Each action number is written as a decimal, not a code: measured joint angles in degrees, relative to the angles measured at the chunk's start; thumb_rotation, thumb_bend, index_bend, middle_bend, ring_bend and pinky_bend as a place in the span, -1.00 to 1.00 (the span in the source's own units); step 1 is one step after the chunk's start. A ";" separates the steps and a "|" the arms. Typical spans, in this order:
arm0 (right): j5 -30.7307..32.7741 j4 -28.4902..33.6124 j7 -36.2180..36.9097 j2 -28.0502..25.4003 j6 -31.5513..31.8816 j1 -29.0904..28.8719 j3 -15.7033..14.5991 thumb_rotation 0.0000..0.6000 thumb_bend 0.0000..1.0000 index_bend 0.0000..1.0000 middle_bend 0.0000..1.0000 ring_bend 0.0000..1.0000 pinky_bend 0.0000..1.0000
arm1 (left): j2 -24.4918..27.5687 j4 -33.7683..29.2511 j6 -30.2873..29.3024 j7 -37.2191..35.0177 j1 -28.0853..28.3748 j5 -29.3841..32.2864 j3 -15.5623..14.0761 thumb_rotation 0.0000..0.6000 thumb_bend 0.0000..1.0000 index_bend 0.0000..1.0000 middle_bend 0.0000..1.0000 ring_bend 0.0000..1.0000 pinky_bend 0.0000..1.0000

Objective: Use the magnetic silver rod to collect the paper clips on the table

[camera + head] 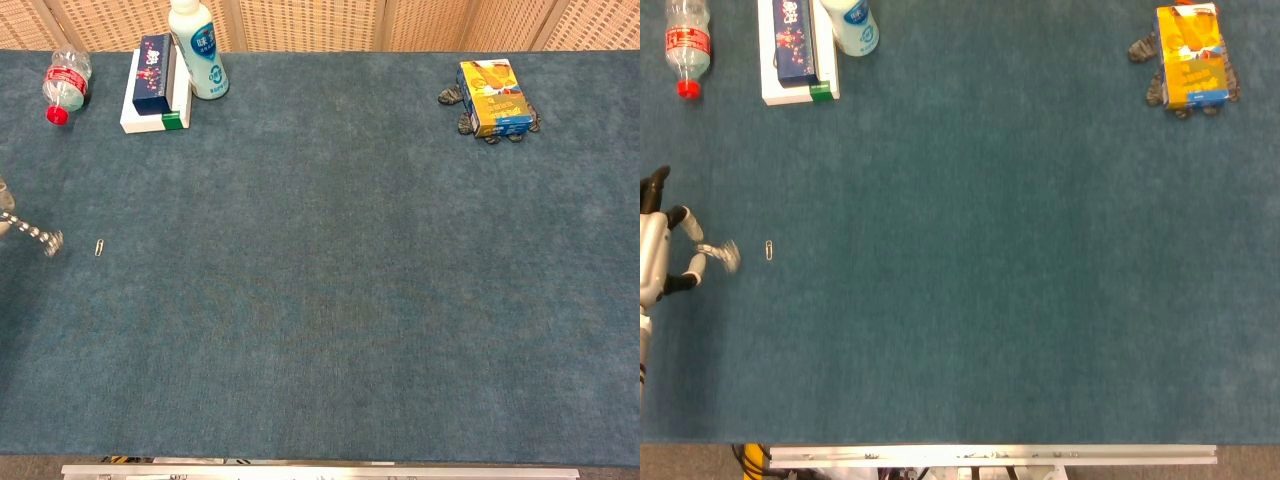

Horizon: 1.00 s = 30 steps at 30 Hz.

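Pinching silver rod (718,254), left hand (652,255), paper clip (769,250) beside

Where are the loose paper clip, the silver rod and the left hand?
loose paper clip (769,250), head view, its middle.
silver rod (32,233), chest view, mid-shaft.
left hand (654,262), head view, back of the hand.

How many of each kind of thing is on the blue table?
Bottles: 2, clear one, white one
Boxes: 3, stacked pair, yellow box
Loose paper clip: 1
Silver rod: 1, in the left hand
Total: 7
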<state>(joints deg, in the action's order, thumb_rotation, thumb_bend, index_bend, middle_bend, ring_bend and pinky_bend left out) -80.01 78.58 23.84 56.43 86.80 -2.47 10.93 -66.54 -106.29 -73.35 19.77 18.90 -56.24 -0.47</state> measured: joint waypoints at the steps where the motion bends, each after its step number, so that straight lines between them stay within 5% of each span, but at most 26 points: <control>1: -0.04 0.07 -0.10 0.00 -0.01 -0.03 -0.02 1.00 -0.26 -0.52 -0.69 -1.00 -0.98 | 0.05 0.30 0.20 -0.51 -0.27 -0.18 0.00 1.00 -0.28 -0.23 -0.92 -1.00 -1.00; 11: -0.65 1.52 -1.53 -0.28 0.18 -0.29 -0.21 1.00 -0.26 -0.52 -0.69 -1.00 -0.98 | 0.77 1.65 0.96 -4.79 -2.19 -0.62 0.63 1.00 -0.28 -0.73 -0.92 -1.00 -1.00; 21: -2.38 2.33 -2.26 -0.05 1.47 0.01 -1.03 1.00 -0.26 -0.52 -0.69 -1.00 -0.98 | 2.65 4.31 -0.70 -15.57 -5.14 -7.75 1.48 1.00 -0.28 -0.48 -0.92 -1.00 -1.00; 30: -5.35 2.00 -3.37 1.31 5.39 1.25 -2.34 1.00 -0.27 -0.52 -0.69 -1.00 -0.98 | 2.36 15.33 -12.77 -22.41 -10.38 -23.62 0.27 1.00 -0.28 -0.36 -0.84 -1.00 -1.00</control>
<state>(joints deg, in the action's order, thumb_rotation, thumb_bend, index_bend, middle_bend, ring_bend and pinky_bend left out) -85.37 80.58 20.46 57.74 92.19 -1.22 8.59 -64.18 -90.96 -86.12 -2.64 8.53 -79.85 -0.20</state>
